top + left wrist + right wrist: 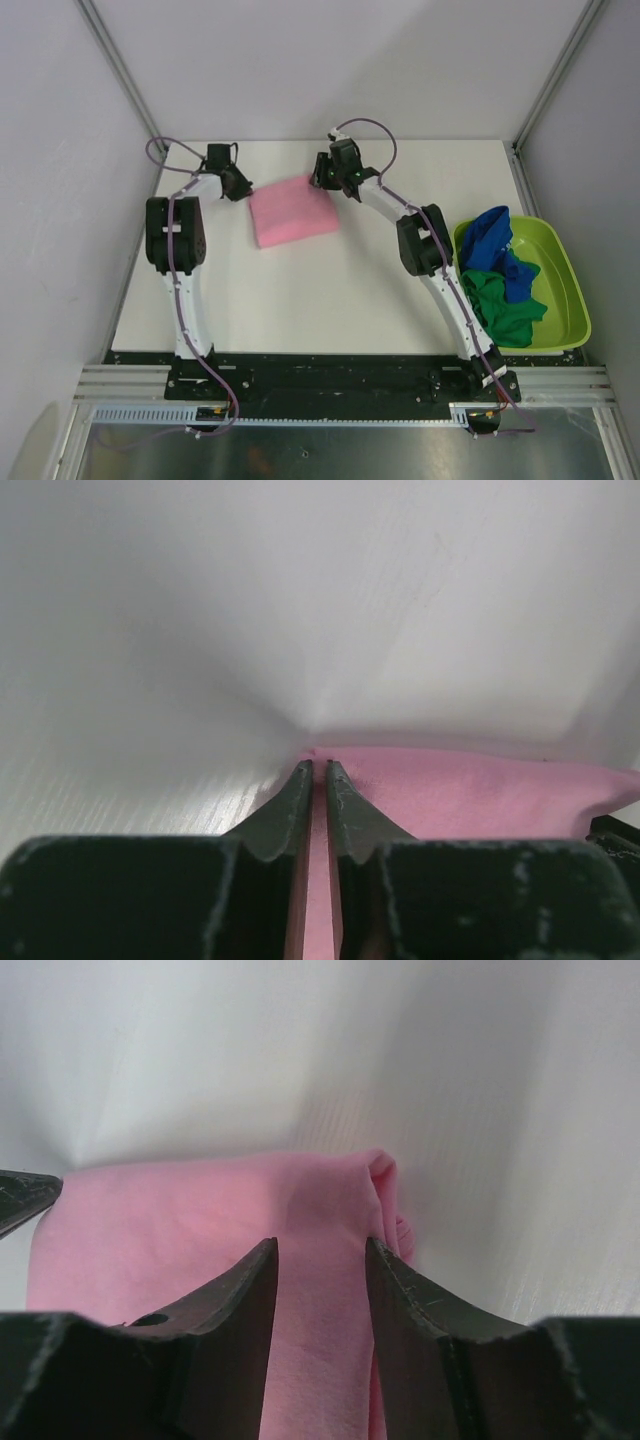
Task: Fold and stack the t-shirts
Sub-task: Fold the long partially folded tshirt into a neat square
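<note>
Pinches the far-left corner of the folded pink t-shirt, far on the table, with the left gripper, fingers nearly together (pink strip between). Straddles its right fold with the right gripper, fingers apart. Keeps the green t-shirt and blue t-shirt heaped in the lime tub.

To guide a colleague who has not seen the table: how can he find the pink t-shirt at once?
On the white table, toward its far edge near the middle, lies the pink t-shirt. It alone is folded flat; the blue shirt and green shirt sit crumpled in the lime tub at the right.
</note>
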`<state>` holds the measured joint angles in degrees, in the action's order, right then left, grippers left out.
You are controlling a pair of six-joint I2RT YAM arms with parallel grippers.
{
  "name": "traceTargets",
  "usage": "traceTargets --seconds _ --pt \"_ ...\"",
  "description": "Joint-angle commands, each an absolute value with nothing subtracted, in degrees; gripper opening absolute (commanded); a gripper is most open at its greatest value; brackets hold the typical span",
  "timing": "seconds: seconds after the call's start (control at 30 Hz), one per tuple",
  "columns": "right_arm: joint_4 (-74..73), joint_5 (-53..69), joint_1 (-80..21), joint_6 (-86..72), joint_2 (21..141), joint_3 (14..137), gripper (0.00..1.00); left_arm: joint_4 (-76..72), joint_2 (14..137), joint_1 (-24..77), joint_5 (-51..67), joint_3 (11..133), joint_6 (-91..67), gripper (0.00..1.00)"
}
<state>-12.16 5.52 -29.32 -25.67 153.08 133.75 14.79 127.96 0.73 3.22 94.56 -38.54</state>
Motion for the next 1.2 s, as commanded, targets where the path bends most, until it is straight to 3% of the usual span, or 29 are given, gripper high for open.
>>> traceTargets --seconds 0.0,0.3,0.57,0.73,0.93,1.17 --pt "-17.4 4.5 -27.6 -25.6 150.8 135.9 0.46 15.1 124.7 0.4 3.4 98.0 -37.1 0.16" --pt "-20.7 2.6 -24.3 -29.1 139.9 127.9 0.56 16.5 111.6 5.1 4.9 90.1 -34.0 0.34" --pt "-24.1 2.6 -20.3 -33.0 127.3 113.8 0.59 16.9 107.4 18.0 6.0 83.3 -38.3 0.34" --pt "-22.8 2.0 -19.7 -32.9 118.2 102.4 0.59 17.8 111.7 23.8 4.9 87.6 -38.5 0.35" --pt "-21.6 2.3 -19.2 -32.2 111.3 92.6 0.59 22.1 116.0 25.5 -0.5 91.8 -35.9 0.37" --pt "-21.7 2.9 -19.2 -31.7 109.2 89.5 0.59 26.6 118.5 25.6 -6.1 91.7 -33.4 0.36"
